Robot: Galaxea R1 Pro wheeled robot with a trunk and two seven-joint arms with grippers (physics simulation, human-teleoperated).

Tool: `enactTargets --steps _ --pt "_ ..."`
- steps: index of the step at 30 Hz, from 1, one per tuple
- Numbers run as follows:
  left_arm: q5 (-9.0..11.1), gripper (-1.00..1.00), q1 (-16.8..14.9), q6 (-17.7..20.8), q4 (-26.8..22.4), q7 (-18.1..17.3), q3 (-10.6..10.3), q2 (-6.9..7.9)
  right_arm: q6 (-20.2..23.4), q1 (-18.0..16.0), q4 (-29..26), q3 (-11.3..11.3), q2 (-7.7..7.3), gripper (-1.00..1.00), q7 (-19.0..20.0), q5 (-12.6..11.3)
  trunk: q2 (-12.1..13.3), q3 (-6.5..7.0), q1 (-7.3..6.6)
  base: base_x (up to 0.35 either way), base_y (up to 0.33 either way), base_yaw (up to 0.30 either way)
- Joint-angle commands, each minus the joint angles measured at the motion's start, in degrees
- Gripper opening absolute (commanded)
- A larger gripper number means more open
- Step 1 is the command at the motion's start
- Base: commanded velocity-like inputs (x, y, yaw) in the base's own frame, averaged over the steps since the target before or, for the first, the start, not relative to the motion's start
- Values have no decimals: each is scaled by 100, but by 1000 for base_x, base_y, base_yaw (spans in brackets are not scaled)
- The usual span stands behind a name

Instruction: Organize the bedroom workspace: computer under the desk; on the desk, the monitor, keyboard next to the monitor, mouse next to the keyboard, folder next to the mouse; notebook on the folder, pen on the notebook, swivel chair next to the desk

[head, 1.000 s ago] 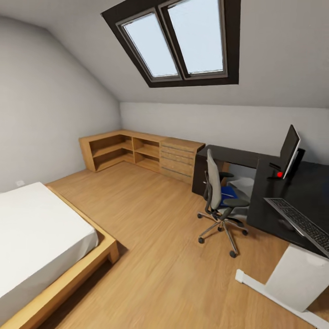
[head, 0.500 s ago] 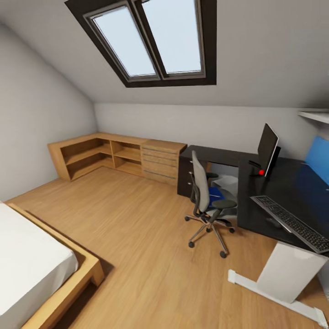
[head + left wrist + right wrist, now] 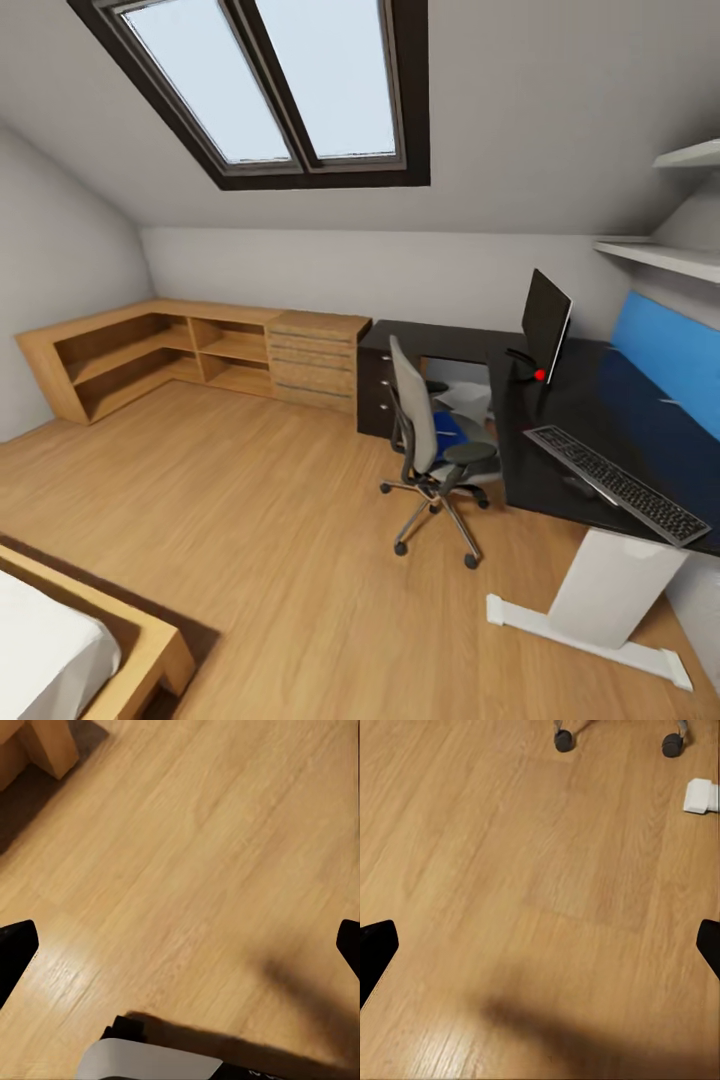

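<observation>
The black desk (image 3: 560, 420) runs along the right wall. On it stand the monitor (image 3: 543, 321) and the keyboard (image 3: 615, 483), with the small dark mouse (image 3: 582, 488) beside the keyboard's near side. The swivel chair (image 3: 425, 440) stands in front of the desk, and the blue folder (image 3: 450, 433) lies on its seat. A pale shape (image 3: 466, 397) under the desk may be the computer. The notebook and pen are too small to make out. Over bare floor, my left gripper (image 3: 180, 945) and my right gripper (image 3: 540, 945) are open and hold nothing.
A blue wall panel (image 3: 665, 355) and white shelves (image 3: 655, 255) sit above the desk. The wooden shelf unit (image 3: 120, 355) and drawer chest (image 3: 312, 358) line the far wall. The bed frame (image 3: 120, 650) is at the near left. Chair casters (image 3: 564, 741) and the desk's white foot (image 3: 699, 795) lie ahead.
The whole head view has swung right: the bed slid out at the left, and the blue panel and shelves came in. The room's things keep their places.
</observation>
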Motion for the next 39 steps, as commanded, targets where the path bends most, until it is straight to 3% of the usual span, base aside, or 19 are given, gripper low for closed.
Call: enactTargets --steps 1,22,29,30,33,39 --pt "38 100 -2 -18 2 -4 -12 3 -23 -6 8 35 -1 100 16 -61 -4 -7 3 272 233 -300" --pt "17 100 -2 -284 2 24 -28 5 -21 -6 0 26 -6 100 -1 -92 -4 -108 3 305 166 -218" --pt "11 100 -2 -563 -17 3 -42 11 -23 -6 -10 20 -20 100 5 -87 -4 -111 3 78 55 -289" --pt "11 100 -2 -812 -26 4 -40 3 -23 -6 -15 14 -30 100 3 -88 -44 -129 25 12 9 -297" --pt "13 100 -2 -931 -29 10 -36 0 -23 -6 -23 12 -33 100 1 -88 -165 -183 91 6 4 -295" --pt "31 100 -2 -811 2 77 -33 -3 -23 -6 -25 9 -34 100 -1 -86 -405 -291 223 2 1 -144"
